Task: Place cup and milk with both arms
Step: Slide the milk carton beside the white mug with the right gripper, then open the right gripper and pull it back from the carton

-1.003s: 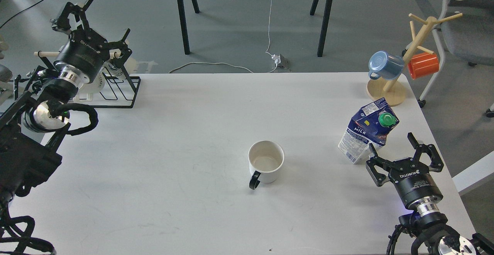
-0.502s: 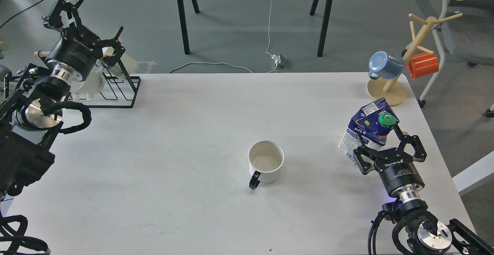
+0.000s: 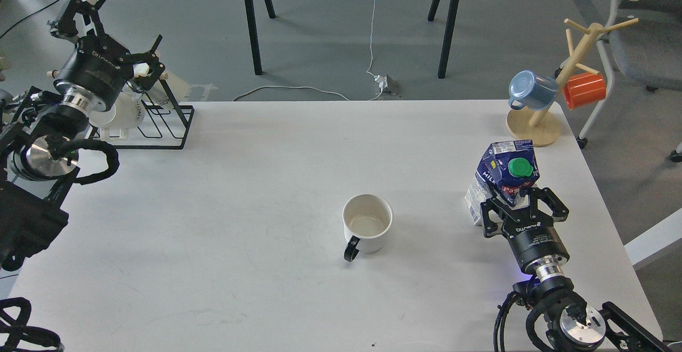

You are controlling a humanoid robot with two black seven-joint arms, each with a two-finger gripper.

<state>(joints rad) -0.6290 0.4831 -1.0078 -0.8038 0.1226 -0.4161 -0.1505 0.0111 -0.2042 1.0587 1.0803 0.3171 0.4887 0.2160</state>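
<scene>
The cup (image 3: pixel 367 224) is a white mug with a black loop handle pointing toward me. It stands upright near the middle of the white table (image 3: pixel 240 192). The milk (image 3: pixel 506 173), a blue and white carton with a green cap, stands near the right edge. My right gripper (image 3: pixel 518 200) comes from below with its fingers closed around the carton's lower half. My left gripper (image 3: pixel 106 35) is open and empty at the far left, raised above the black wire rack, far from the cup.
A black wire rack (image 3: pixel 165 123) with white items stands at the table's back left corner. A wooden mug tree (image 3: pixel 538 123) at the back right holds a blue cup (image 3: pixel 532 90) and an orange cup (image 3: pixel 584 90). The table's right edge runs close by the carton.
My right gripper moved forward and left onto the milk and closed on it; the carton turned a little on the spot. My left gripper drifted up and left. The cup stayed put.
</scene>
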